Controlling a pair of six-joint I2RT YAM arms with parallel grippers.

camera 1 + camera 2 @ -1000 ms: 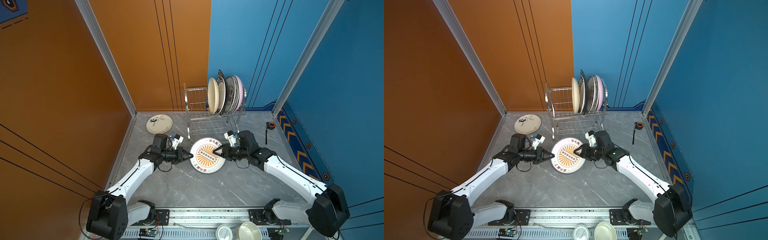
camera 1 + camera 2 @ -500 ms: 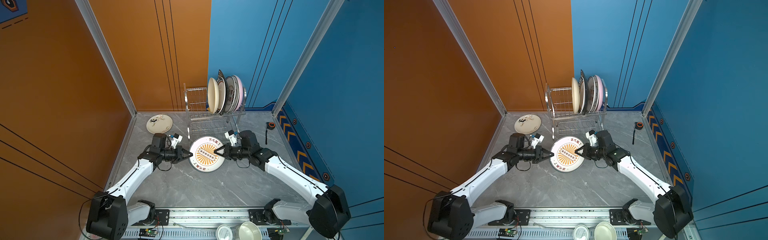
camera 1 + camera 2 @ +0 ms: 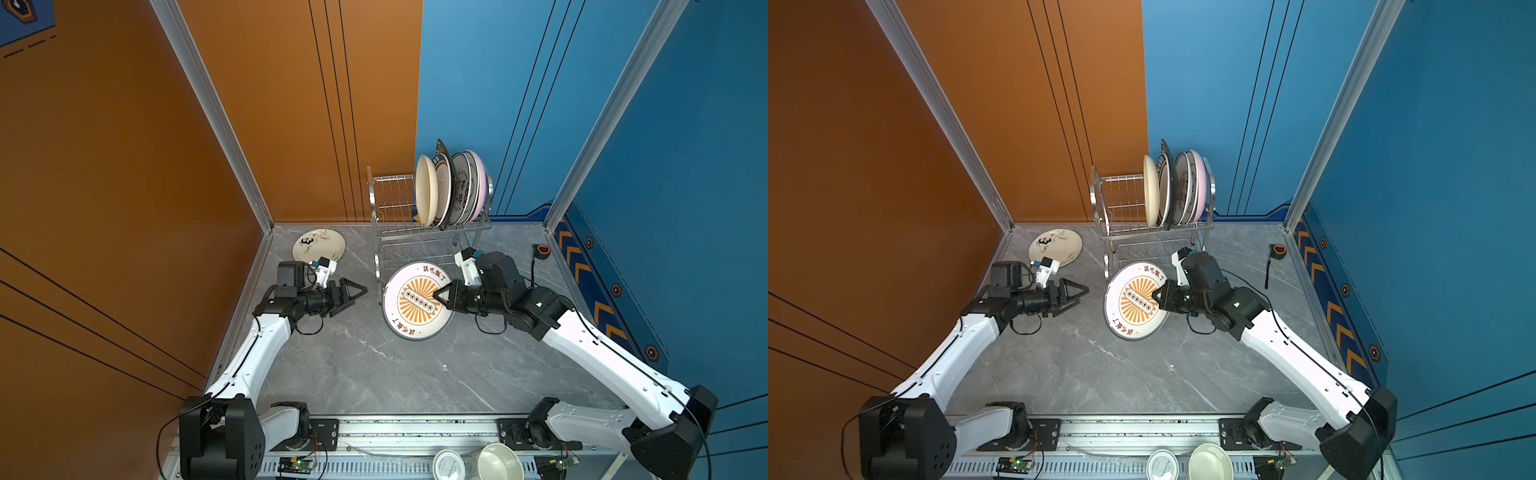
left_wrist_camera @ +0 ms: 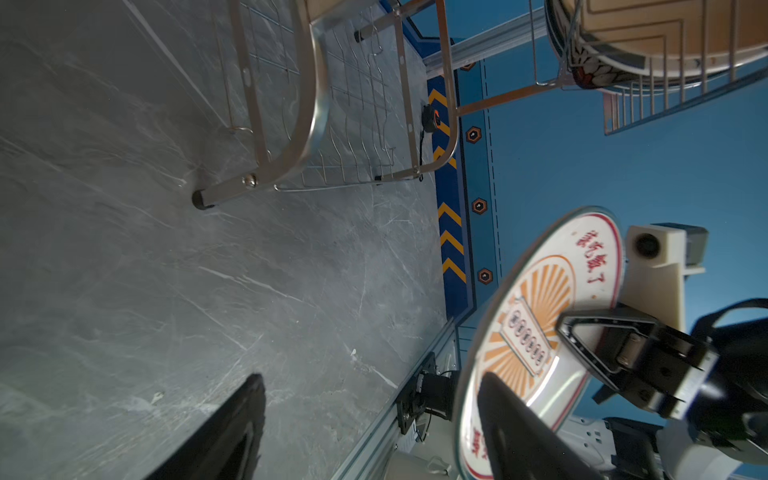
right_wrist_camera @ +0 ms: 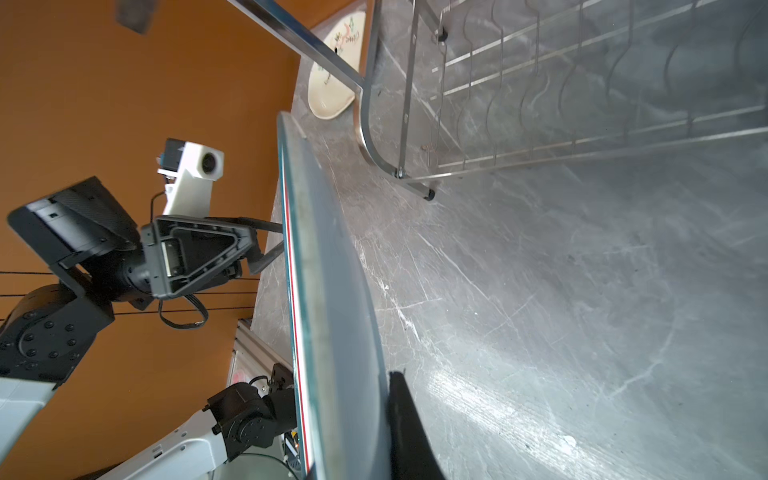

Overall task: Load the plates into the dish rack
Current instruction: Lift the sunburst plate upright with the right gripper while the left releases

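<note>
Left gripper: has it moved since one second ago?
Yes. The left gripper has drawn back leftward, toward the panda plate, which has stayed in place, and off the orange sunburst plate; its jaws stand open.

Eight plates [image 3: 417, 300], one dish rack [image 3: 392, 203], one bowl [image 3: 498, 463]

Left black parallel gripper [image 3: 357, 296] has jaws spread wide, pointing inward; arm stretched low. Right black parallel gripper [image 3: 437, 296] is pinched on the round orange-sunburst plate [image 3: 405, 322] rim; elbow bent.
</note>
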